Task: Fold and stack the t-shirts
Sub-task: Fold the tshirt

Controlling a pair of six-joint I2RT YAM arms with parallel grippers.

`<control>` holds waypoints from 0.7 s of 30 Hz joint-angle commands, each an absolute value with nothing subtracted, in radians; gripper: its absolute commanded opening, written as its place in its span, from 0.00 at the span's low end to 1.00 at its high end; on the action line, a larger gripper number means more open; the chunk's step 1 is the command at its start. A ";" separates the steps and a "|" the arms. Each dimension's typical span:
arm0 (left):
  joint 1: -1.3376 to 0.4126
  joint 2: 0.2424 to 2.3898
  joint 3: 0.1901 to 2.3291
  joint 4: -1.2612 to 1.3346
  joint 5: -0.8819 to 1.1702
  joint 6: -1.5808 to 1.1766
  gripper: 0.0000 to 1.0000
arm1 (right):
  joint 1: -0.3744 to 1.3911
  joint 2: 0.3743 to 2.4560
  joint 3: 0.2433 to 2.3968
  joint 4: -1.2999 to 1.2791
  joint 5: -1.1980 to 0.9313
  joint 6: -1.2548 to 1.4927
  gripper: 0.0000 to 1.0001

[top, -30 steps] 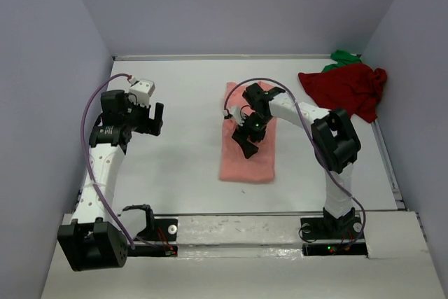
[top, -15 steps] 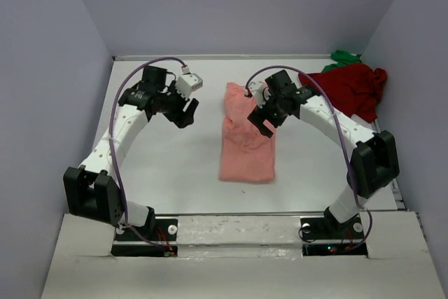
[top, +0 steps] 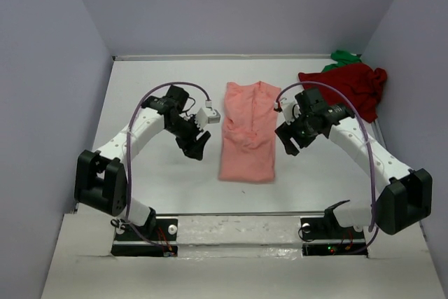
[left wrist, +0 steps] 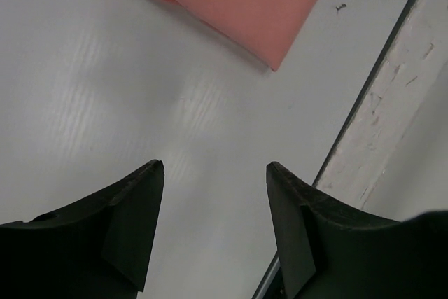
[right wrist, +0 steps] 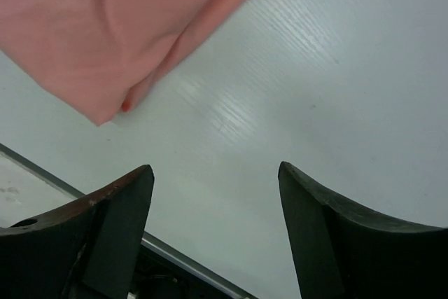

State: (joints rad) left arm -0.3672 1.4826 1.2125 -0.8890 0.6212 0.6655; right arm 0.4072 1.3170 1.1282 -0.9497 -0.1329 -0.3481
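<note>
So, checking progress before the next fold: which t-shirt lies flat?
The salmon-pink t-shirt, in the middle; the dark red t-shirt and green t-shirt lie crumpled in the far right corner.

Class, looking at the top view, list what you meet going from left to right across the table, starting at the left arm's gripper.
left gripper → salmon-pink t-shirt → right gripper → dark red t-shirt

White table w/ grey walls on three sides
</note>
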 commanded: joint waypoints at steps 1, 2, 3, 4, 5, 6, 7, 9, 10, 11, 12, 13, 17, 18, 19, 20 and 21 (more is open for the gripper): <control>-0.446 1.466 1.115 -0.890 0.666 0.669 0.69 | 0.388 1.347 1.126 -0.976 -0.271 -0.299 0.74; -0.460 1.465 1.105 -0.867 0.648 0.654 0.69 | 0.388 1.374 1.134 -0.988 -0.317 -0.295 0.70; -0.472 1.470 1.100 -0.867 0.647 0.655 0.69 | 0.388 1.391 1.138 -0.994 -0.339 -0.290 0.70; -0.488 1.489 1.104 -0.879 0.658 0.669 0.69 | 0.388 1.410 1.144 -1.003 -0.360 -0.284 0.69; -0.489 1.505 1.117 -0.903 0.698 0.702 0.68 | 0.388 1.454 1.155 -1.003 -0.395 -0.282 0.67; -0.491 1.522 1.123 -0.913 0.710 0.713 0.68 | 0.388 1.480 1.166 -1.006 -0.411 -0.275 0.66; -0.492 1.561 1.132 -0.925 0.722 0.725 0.68 | 0.388 1.506 1.178 -1.014 -0.431 -0.272 0.65; -0.492 1.603 1.164 -0.969 0.778 0.768 0.68 | 0.388 1.586 1.204 -1.022 -0.500 -0.261 0.64; -0.492 1.638 1.176 -0.976 0.793 0.772 0.67 | 0.388 1.607 1.209 -1.022 -0.514 -0.256 0.64; -0.491 1.657 1.189 -0.994 0.848 0.779 0.67 | 0.388 1.626 1.213 -1.022 -0.541 -0.255 0.64; -0.491 1.676 1.207 -1.003 0.882 0.787 0.67 | 0.379 1.641 1.216 -1.019 -0.548 -0.247 0.64; -0.491 1.716 1.215 -1.011 0.944 0.790 0.66 | 0.379 1.666 1.218 -1.019 -0.549 -0.242 0.64; -0.491 1.824 1.226 -1.025 1.035 0.813 0.63 | 0.353 1.706 1.213 -1.017 -0.569 -0.233 0.64; -0.492 1.845 1.226 -1.046 1.054 0.833 0.63 | 0.344 1.709 1.207 -1.017 -0.574 -0.232 0.64; -0.491 1.880 1.226 -1.057 1.086 0.865 0.62 | 0.333 1.710 1.204 -1.016 -0.578 -0.230 0.64; -0.492 1.893 1.223 -1.071 1.095 0.877 0.62 | 0.333 1.710 1.201 -1.015 -0.590 -0.229 0.64; -0.494 1.902 1.223 -1.075 1.098 0.891 0.61 | 0.333 1.707 1.195 -1.015 -0.594 -0.227 0.64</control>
State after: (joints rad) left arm -0.4934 1.8725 1.2003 -0.9829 0.9741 0.8051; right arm 0.3496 1.7153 1.1717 -0.9958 -0.5331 -0.2455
